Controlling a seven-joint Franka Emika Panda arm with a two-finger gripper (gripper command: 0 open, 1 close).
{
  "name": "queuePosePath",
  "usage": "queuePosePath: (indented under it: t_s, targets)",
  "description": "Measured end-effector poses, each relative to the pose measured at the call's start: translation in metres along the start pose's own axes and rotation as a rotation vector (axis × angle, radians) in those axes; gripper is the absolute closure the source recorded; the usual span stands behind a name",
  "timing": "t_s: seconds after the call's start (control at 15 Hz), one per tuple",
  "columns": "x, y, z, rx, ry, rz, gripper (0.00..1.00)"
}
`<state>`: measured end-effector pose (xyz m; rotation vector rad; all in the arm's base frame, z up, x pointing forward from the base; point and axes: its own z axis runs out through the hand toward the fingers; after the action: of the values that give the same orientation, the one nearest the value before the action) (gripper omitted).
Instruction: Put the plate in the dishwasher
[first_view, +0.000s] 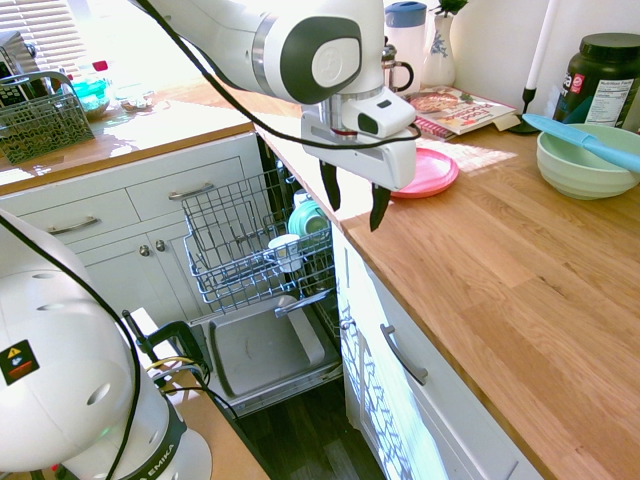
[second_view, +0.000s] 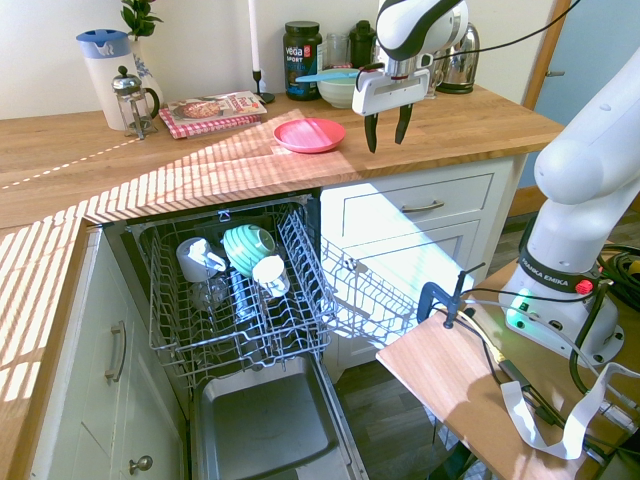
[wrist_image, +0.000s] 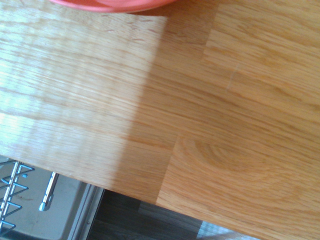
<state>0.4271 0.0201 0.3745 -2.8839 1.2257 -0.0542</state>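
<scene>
1. In the second exterior view, a French press is standing left of the pink-red plate.
2. The dishwasher is standing open below the plate, its wire rack holding a striped teal bowl.
3. The plate is lying on the wooden countertop.
4. The gripper is hovering right of the plate, fingers spread apart, holding nothing.

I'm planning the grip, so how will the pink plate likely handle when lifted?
The plate looks like thin plastic, so probably stiff yet light. Its glossy surface may be slippery. Lying flat and shallow, it seems unlikely to roll, though a one-sided rim grip could let it tilt.
</scene>
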Motion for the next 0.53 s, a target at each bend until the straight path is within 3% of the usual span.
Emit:
queuePosePath:
  t_s: [0.13, 0.53]
  targets:
    - [0.002, 0.0, -0.001, 0.019, -0.006, 0.02, 0.0]
    - [0.076, -0.01, 0.01, 0.254, -0.039, 0.186, 0.0]
